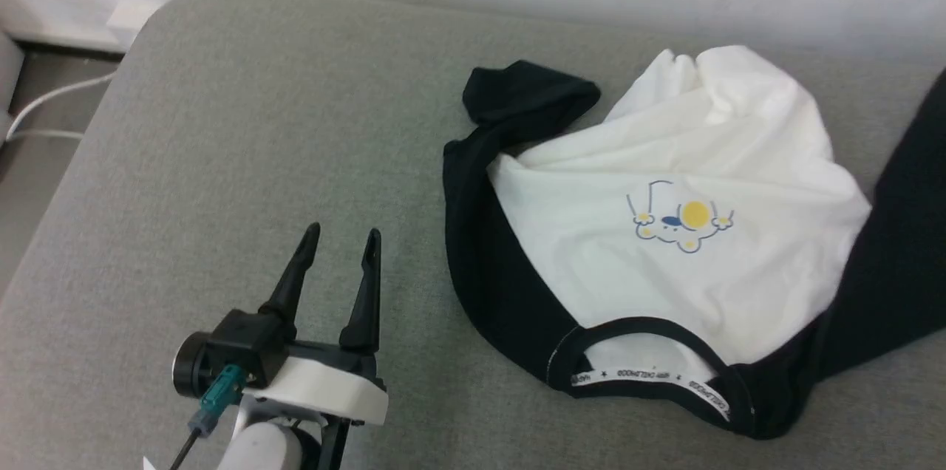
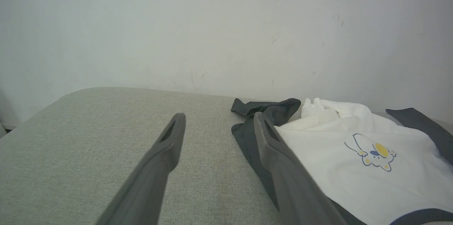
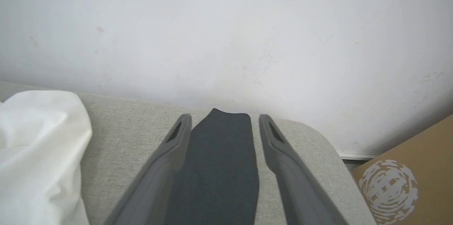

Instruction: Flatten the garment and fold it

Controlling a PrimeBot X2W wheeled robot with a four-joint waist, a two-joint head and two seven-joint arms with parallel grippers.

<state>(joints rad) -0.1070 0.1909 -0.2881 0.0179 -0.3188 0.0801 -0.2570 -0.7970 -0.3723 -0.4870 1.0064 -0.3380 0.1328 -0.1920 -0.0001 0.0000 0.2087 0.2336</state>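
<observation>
Shirt: our shirt point(image 1: 665, 256) lies rumpled on the cushion's point(image 1: 259, 123) right half, print up, collar toward the near edge.
Left gripper: our left gripper point(image 1: 344, 231) hovers over the cushion's bare left half, fingers spread and empty, probably waiting to take the bunched sleeve point(image 1: 528, 97).
Right gripper: our right gripper point(image 3: 224, 117) is spread over the cushion's right side, gripping nothing.
Straight sleeve: the straight sleeve point(image 3: 219, 168) lies flat beneath it, seemingly pulled out for flattening.

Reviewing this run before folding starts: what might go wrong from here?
The garment is bunched at its far end, so folding now may trap creases. One black sleeve lies below and ahead of the open right gripper near the cushion edge; it might snag. The other sleeve is crumpled, apart from the open left gripper.
</observation>
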